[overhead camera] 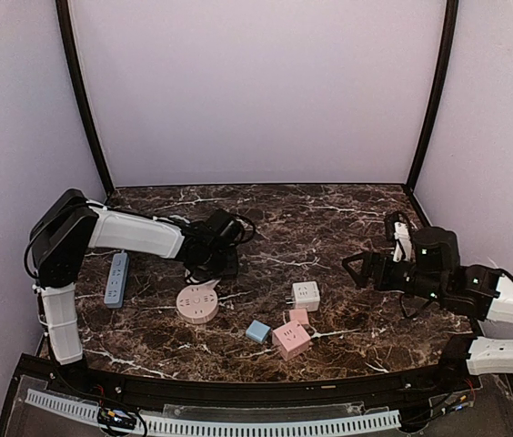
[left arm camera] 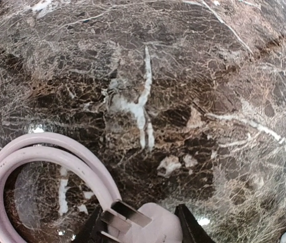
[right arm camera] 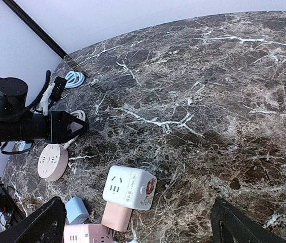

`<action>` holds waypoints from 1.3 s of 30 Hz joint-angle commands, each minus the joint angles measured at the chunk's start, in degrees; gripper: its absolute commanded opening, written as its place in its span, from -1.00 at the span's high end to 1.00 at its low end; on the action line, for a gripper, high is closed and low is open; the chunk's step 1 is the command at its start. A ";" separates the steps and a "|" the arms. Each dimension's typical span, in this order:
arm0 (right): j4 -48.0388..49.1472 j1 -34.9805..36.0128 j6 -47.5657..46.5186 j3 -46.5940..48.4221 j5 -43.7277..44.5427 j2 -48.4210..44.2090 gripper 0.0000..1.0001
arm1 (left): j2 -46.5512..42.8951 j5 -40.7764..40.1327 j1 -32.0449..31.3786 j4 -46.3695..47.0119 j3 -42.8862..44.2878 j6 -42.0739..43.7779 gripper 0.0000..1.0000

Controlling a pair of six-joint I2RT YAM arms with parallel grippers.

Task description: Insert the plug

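My left gripper (left arm camera: pixel 140 228) is opening around a pale pink plug (left arm camera: pixel 155 225) whose flat metal prongs (left arm camera: pixel 122 215) point to the upper left. Its pink cable (left arm camera: pixel 46 157) loops over the marble to the left. In the top view this gripper (overhead camera: pixel 223 259) hovers just behind a round pink socket (overhead camera: pixel 198 304), which also shows in the right wrist view (right arm camera: pixel 51 161). My right gripper (overhead camera: pixel 358 270) is open and empty at the right, its fingers (right arm camera: pixel 46 223) spread wide to the right of a white cube socket (right arm camera: pixel 129 187).
A white cube socket (overhead camera: pixel 306 295), a small pink cube (overhead camera: pixel 299 317), a larger pink cube (overhead camera: pixel 291 340) and a blue cube (overhead camera: pixel 257 330) cluster front centre. A blue power strip (overhead camera: pixel 116 278) lies at the left. Walls enclose the marble table (overhead camera: pixel 329 218).
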 commanded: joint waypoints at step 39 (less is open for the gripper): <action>-5.51 10.17 3.08 2.57 3.41 7.44 -0.97 | -15.66 -3.89 -13.03 14.46 -9.72 26.94 -0.97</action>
